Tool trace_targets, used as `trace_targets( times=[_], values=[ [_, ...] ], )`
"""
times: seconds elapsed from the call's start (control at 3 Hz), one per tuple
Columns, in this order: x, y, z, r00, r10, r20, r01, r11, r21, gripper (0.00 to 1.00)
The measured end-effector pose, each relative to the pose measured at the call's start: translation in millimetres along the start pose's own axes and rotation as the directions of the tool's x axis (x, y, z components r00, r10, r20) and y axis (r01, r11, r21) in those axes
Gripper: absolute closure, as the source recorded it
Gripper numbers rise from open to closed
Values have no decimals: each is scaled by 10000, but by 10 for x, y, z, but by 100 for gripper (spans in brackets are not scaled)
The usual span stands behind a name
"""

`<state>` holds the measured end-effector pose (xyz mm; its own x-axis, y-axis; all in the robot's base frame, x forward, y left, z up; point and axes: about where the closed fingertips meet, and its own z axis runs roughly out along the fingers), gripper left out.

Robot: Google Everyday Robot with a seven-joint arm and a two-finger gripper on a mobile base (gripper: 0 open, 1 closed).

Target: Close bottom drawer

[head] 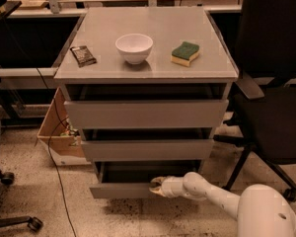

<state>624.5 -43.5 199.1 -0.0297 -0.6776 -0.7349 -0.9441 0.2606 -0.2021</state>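
Note:
The bottom drawer (119, 190) is the lowest of three grey drawers in the cabinet. It stands pulled out a little, with its dark tray showing behind the flat front. My gripper (155, 186) is at the end of the white arm, low at the right of the drawer front. It rests against the front's top edge.
On the cabinet top are a white bowl (134, 48), a green and yellow sponge (185, 53) and a dark packet (82, 55). A black office chair (274, 107) stands close on the right. A cardboard box (59, 132) and a cable lie on the floor at the left.

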Motion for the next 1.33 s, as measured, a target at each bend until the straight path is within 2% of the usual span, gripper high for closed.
trace_targets(
  times=[1.0,1.33],
  values=[
    [-179,-312,-230,9990,-305,-315,310,9994,162,4],
    [-243,-357,-336,9978,-327,-580,339,9992,191,0]
  ],
)
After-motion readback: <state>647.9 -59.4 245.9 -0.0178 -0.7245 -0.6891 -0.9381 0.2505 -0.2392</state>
